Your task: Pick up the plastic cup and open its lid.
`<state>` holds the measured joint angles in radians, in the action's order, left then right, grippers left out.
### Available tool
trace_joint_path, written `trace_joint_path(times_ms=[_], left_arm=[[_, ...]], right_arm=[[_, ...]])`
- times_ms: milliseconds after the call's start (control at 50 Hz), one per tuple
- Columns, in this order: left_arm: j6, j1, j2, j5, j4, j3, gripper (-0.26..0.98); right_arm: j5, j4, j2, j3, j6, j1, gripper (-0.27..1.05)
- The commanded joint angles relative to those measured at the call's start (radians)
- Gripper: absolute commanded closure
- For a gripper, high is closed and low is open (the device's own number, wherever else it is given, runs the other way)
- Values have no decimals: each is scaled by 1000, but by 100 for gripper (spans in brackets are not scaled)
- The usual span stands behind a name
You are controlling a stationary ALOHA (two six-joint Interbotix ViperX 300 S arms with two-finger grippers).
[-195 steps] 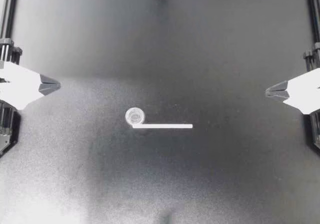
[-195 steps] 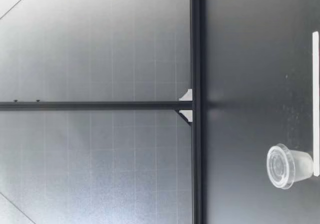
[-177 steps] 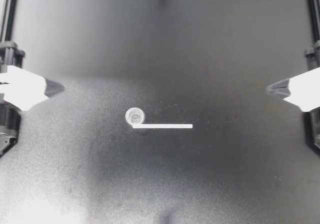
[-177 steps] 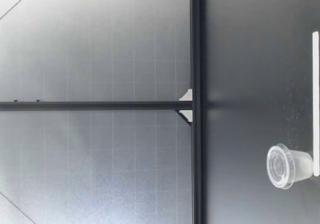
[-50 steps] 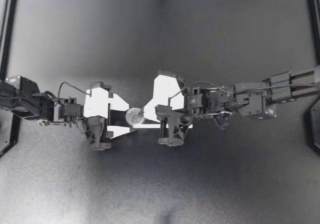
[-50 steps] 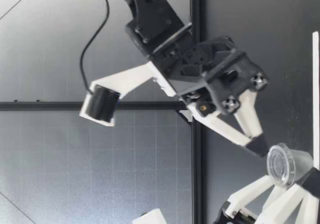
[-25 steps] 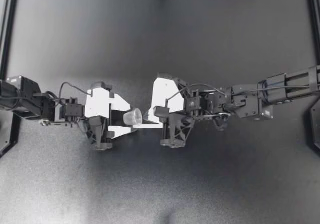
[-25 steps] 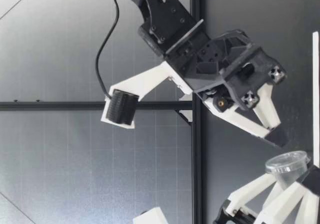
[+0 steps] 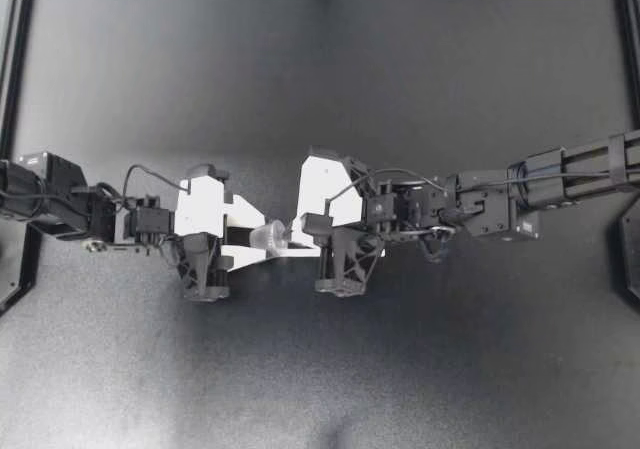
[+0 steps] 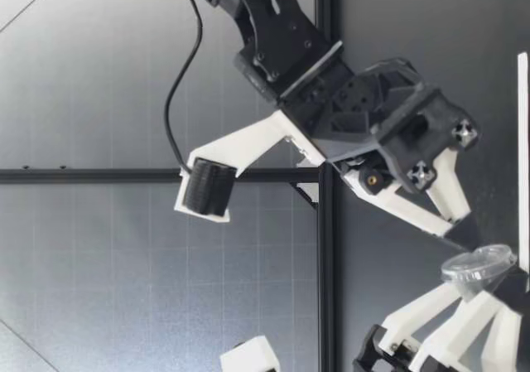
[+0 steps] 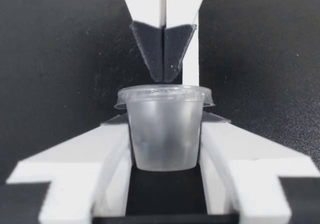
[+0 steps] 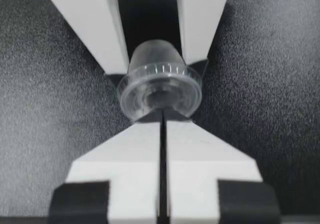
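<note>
Arms: both have swung in from the desk (image 9: 420,369) sides to meet at its middle.
Left jaws: clamped on the cup (image 9: 268,236) from both sides.
Right jaws: pressed together, empty, tips at the lid (image 12: 159,93) rim.
Cup: tipped toward the right jaws, still at the table; only just gripped.
Lid: still seated; prying it off remains.

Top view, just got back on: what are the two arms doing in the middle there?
My left gripper is shut on the small clear plastic cup, gripping its body from both sides and holding it tipped, with its clear lid facing my right arm. My right gripper has its fingers closed together, tips right at the lid's rim. The lid is still on the cup.
</note>
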<state>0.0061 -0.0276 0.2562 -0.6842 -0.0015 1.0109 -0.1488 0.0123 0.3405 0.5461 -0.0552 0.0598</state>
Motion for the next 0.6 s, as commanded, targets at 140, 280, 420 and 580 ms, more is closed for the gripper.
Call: trace_joint_path(times_ms=[140, 280, 420, 580], left_arm=[[2, 8, -84, -23, -2, -11, 56], [2, 8, -146, -94, -2, -17, 56], [-2, 8, -181, -256, -3, -20, 56], [-55, 8, -179, -433, -3, -43, 56]], right_arm=[[-71, -35, -331, 126, 25, -17, 98], [-218, -120, -472, 233, 84, -38, 98], [-299, -138, -529, 299, 209, -38, 96], [-302, -138, -577, 308, 423, -38, 88]])
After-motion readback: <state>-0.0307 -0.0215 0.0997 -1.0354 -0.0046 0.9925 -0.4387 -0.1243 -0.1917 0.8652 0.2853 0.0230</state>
